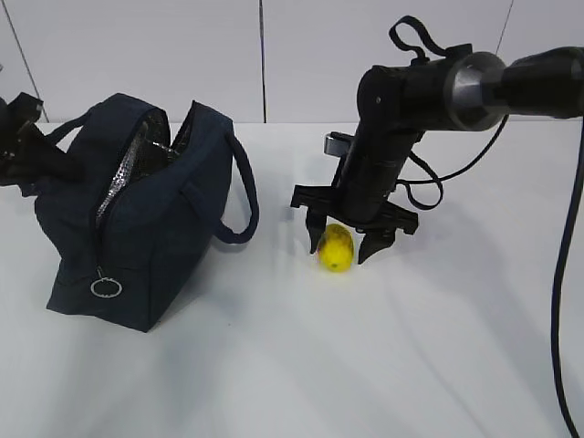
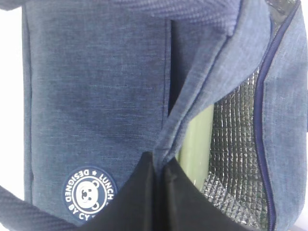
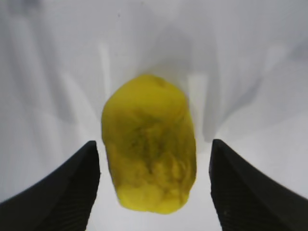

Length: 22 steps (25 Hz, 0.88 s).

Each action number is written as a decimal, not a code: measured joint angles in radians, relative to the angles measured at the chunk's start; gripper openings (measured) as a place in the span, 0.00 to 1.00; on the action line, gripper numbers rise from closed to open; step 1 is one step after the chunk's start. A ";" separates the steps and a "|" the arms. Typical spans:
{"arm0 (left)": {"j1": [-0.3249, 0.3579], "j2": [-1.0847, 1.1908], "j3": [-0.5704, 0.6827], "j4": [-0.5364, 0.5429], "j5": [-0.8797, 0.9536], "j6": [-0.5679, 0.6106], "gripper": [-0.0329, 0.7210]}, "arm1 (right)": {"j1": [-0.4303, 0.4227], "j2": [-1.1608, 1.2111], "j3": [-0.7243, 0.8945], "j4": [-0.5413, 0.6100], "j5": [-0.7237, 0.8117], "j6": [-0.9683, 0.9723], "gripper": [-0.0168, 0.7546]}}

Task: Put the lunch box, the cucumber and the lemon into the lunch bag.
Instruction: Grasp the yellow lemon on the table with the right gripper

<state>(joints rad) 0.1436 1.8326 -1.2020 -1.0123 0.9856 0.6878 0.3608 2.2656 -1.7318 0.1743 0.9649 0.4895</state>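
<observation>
The lunch bag stood unzipped at the left of the table, the left gripper pinched closed on its opening edge. Farther right, the lemon lay between the right gripper's spread, untouching fingers.

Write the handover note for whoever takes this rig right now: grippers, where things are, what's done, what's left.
Left gripper: shut on the lunch bag at the edge of its opening.
Right gripper: jaws open, straddling the lemon on the table, not closed on it.
Lunch bag: upright, unzipped, foil lining showing.
Lunch box: a pale green edge shows inside the bag.
Cucumber: not visible in any view; cannot confirm it is in the bag.
Left: grasp the lemon, carry it into the bag, check for the cucumber.
</observation>
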 joint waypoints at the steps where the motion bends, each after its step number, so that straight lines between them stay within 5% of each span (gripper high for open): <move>1: 0.000 0.000 0.000 0.000 0.000 0.000 0.03 | 0.000 0.000 0.000 0.000 0.000 0.000 0.73; 16: 0.000 0.000 0.000 0.000 0.003 0.000 0.03 | 0.000 0.000 0.000 -0.009 -0.002 0.001 0.73; 22: 0.000 0.000 0.000 0.000 0.006 0.000 0.03 | 0.000 0.004 0.000 -0.033 -0.002 0.001 0.58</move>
<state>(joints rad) 0.1436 1.8326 -1.2020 -1.0123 0.9911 0.6878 0.3608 2.2692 -1.7318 0.1408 0.9627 0.4903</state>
